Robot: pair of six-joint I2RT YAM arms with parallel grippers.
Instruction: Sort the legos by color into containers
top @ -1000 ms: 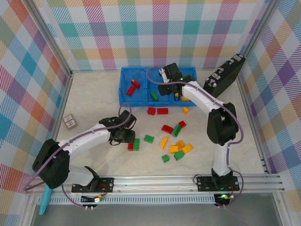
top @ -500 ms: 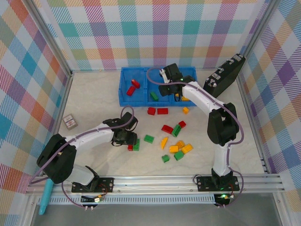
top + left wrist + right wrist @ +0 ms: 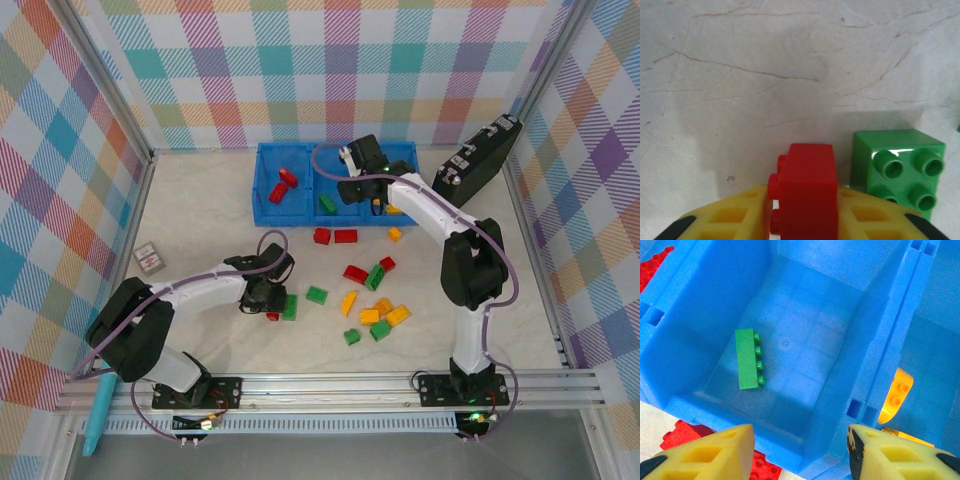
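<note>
Two grippers work over a marble-patterned table. At the far left lies a small grey card, its face too small to read. Right of it, the left gripper sits low on the table. From above its body hides the jaws, but the left wrist view shows the yellow fingers closing on a red brick. The brick's studs face left and its lower part is cut off by the frame edge. A green brick stands just right of it; whether the two touch I cannot tell.

Farther back, the blue tray holds two red legos in its left compartment and one long green brick in the middle one. The yellow-orange pieces in the right compartment are partly hidden by the arm. The right gripper hovers over the middle compartment with its jaws spread wide and empty, its fingers cut off at the bottom edge.

Nearer than the tray, about a dozen loose legos in three colours lie scattered. At the far right a black case stands by the wall.
</note>
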